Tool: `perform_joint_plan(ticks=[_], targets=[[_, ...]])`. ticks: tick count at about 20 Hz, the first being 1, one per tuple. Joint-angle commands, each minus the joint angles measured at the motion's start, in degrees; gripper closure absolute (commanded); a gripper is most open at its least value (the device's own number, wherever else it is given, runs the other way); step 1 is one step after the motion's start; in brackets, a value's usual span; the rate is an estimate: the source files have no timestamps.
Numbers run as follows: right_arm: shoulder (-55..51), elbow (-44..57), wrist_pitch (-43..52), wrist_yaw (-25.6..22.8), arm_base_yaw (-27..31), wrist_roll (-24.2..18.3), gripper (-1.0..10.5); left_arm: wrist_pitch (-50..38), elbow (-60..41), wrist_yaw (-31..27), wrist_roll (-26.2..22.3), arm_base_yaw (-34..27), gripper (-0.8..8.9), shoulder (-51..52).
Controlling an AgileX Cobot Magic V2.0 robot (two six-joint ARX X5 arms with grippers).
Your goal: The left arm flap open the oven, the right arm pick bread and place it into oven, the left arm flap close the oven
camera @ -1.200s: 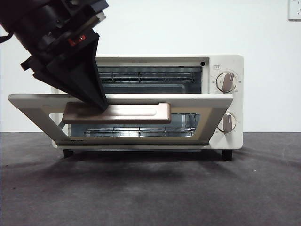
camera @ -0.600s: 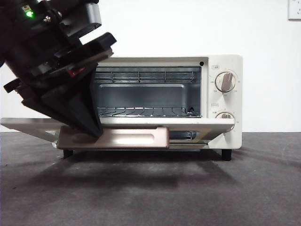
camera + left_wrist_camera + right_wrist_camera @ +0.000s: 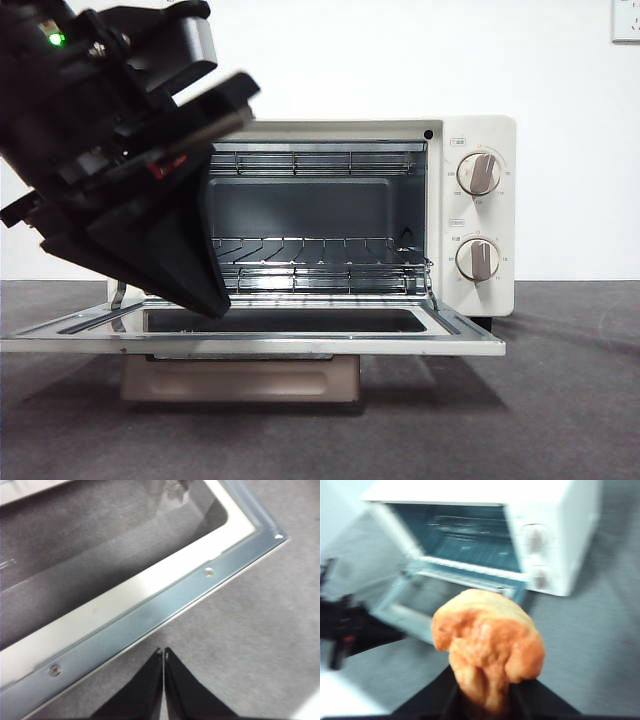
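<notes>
The cream-white oven [image 3: 478, 135] stands open, and its door [image 3: 300, 346] lies flat and level with the beige handle [image 3: 240, 380] beneath it. The wire rack [image 3: 320, 268] inside is bare. My left gripper [image 3: 214, 300] comes in from the upper left, with its tip just above the door's left part. In the left wrist view the left gripper [image 3: 163, 653] is shut and empty over the door's metal rim [image 3: 150, 611]. My right gripper [image 3: 485, 696] is shut on the golden-orange bread [image 3: 487, 640], held in the air in front of the open oven [image 3: 555, 530]. Bread and right gripper are out of the front view.
Two round knobs [image 3: 481, 173] sit on the oven's right panel. The dark grey table [image 3: 560, 400] stretches in front of the oven and to its right. The left arm [image 3: 350, 630] shows as a dark blur by the door in the right wrist view.
The oven door has swung down from half open to flat. The left gripper has followed it down, and the handle now sits under the door.
</notes>
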State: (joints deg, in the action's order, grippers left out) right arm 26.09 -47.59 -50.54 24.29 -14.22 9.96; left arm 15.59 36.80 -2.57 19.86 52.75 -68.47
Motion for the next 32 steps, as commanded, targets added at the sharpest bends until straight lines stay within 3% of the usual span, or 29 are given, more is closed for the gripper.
perform_joint_plan(ticks=[1, 5, 12, 24, 32], targets=[[2.03, -0.85, 1.99, 3.78, -0.28, 2.29, 8.9, 1.20, 0.87, 1.16, 1.07, 0.63, 8.05, 4.00], [6.99, -0.83, 6.38, 7.37, -1.07, 4.96, 8.9, 4.85, 3.10, 1.09, 0.98, 0.61, 8.04, 14.21], [15.17, -0.83, 15.98, 6.56, -6.51, 8.98, 8.9, 13.64, 7.48, -1.99, 0.09, 0.61, 8.04, 24.90], [36.02, -0.83, 38.77, -6.29, -21.81, 15.45, 8.9, 29.86, 16.55, -10.84, -3.56, 0.57, 8.04, 37.11], [48.65, -0.83, 53.42, -14.10, -23.91, 19.52, 8.9, 36.63, 20.13, -14.08, -5.40, 0.57, 8.04, 40.96]])
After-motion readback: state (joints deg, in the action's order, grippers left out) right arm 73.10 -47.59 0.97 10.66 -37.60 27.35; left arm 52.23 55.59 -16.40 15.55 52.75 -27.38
